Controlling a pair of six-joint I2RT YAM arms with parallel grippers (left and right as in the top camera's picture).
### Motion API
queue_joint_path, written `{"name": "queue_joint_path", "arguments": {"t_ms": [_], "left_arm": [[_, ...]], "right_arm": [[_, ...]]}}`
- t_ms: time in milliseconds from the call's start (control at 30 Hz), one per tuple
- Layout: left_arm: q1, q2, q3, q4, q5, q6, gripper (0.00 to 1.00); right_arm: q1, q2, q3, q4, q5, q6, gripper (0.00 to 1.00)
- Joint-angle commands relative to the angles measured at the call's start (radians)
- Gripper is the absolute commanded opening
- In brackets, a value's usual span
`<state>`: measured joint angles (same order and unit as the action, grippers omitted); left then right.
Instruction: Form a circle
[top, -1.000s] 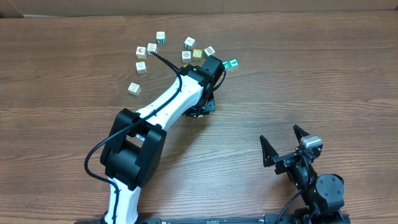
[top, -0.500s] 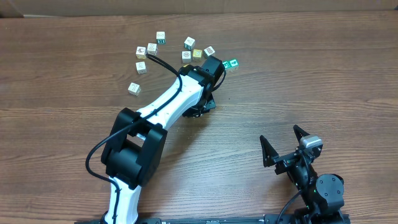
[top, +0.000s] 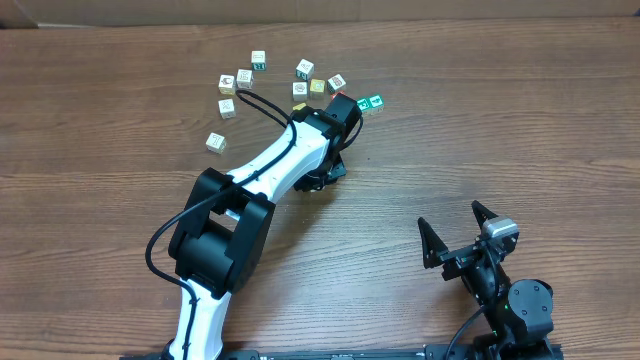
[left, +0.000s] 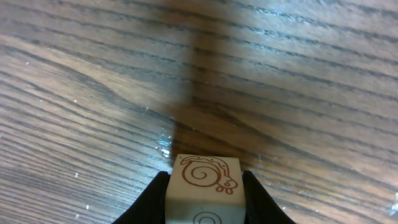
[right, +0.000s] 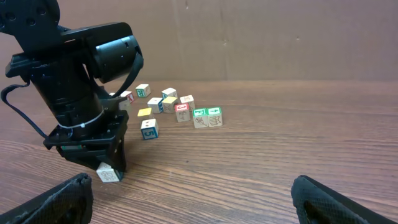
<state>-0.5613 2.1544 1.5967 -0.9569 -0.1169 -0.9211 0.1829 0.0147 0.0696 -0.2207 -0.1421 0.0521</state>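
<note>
Far left on the table (top: 520, 130) there's one white cube (top: 215, 141) off on its own. Then four more cubes (top: 244, 78) curve up and away in a loose line with gaps between them. Next comes the middle bunch of seven (top: 317, 86), closer together, two of them yellowish. Taken together it's an open arc across the far middle of the table, not closed into a circle.

The left arm (top: 285, 160) reaches diagonally up to that bunch. The left gripper (left: 205, 199) points down on the near side of it, starting to open around a white snail cube (left: 204, 176) with a finger on each side. The cube is right down at the wood, but I can't tell if it touches.

Just right of the wrist, two green cubes (top: 372, 102) sit side by side, touching. Bottom right, the right gripper (top: 450, 216) sits well apart from all the cubes, jaws spread wide.
</note>
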Motion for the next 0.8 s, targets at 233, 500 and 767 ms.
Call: {"name": "queue_joint_path", "arguments": {"t_ms": [233, 500, 767], "left_arm": [[0.026, 0.023, -0.004, -0.003, -0.022, -0.108, 0.47], [0.026, 0.023, 0.023, -0.011, -0.027, -0.102, 0.66], [0.026, 0.022, 0.269, -0.173, -0.133, -0.009, 0.73]], "right_arm": [[-0.008, -0.012, -0.003, 0.006, -0.002, 0.004, 1.00], [-0.008, -0.012, -0.003, 0.006, -0.002, 0.004, 1.00], [-0.008, -0.012, -0.003, 0.006, -0.002, 0.004, 1.00]]}}
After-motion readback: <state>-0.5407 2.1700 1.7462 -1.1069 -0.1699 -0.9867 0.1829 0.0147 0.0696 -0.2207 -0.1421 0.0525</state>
